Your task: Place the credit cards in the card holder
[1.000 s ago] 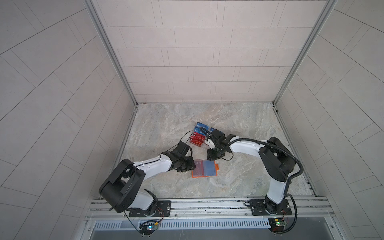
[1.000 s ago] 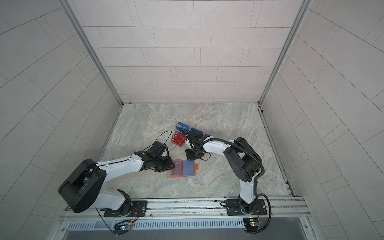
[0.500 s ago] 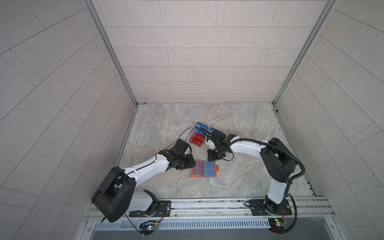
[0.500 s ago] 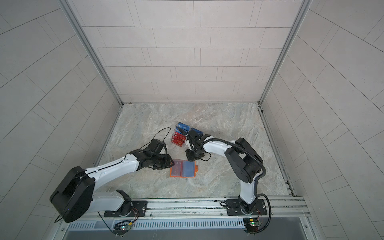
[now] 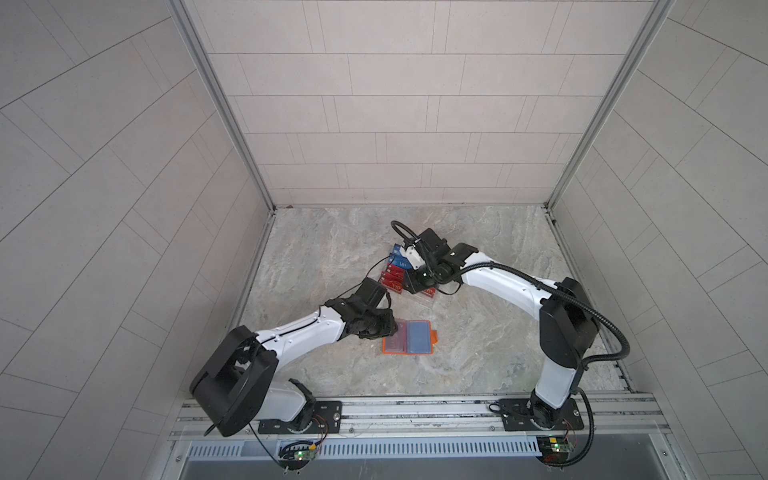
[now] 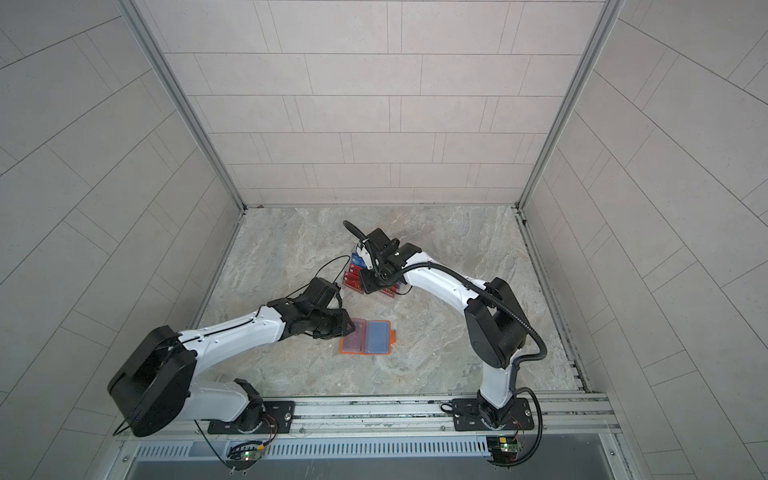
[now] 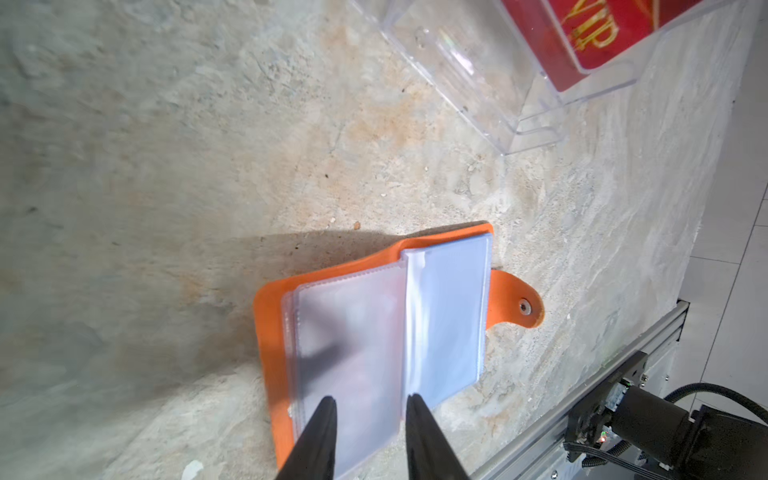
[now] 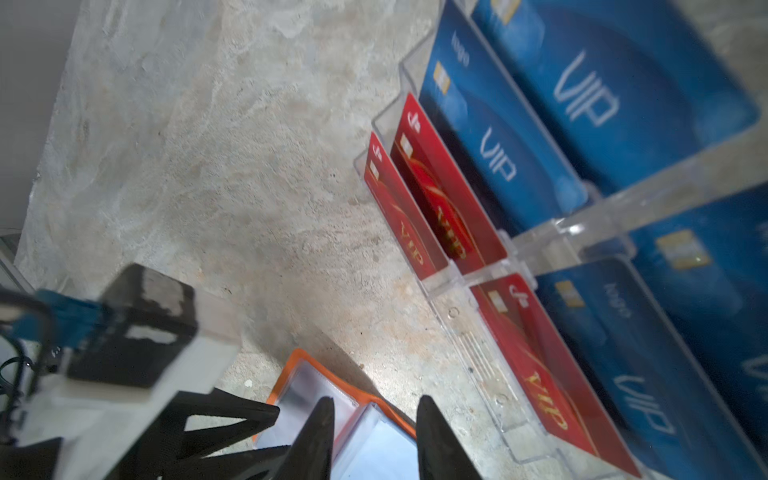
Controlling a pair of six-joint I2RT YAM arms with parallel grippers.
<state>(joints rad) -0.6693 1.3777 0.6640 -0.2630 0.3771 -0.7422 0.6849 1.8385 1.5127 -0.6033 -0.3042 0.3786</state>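
Gaping empty, left end effector [image 7: 370,401] overhangs card holder [image 7: 451,307]; right end effector [image 8: 374,401] likewise apart.

The orange booklet card holder [image 7: 270,332], just below the centre of both top views, has a matt, leather-like cover. Its inner sleeves [image 7: 353,332] are clear, slightly milky soft plastic that catches glare, and the snap button [image 7: 524,306] on its tab is shiny metal. Above it, the tiered rack [image 7: 457,62] is clear glossy acrylic. The red credit cards [image 8: 432,208] and blue credit cards [image 8: 582,104] are smooth, glossy plastic. The marbled beige tabletop [image 5: 332,249] looks matt and rough, like stone.
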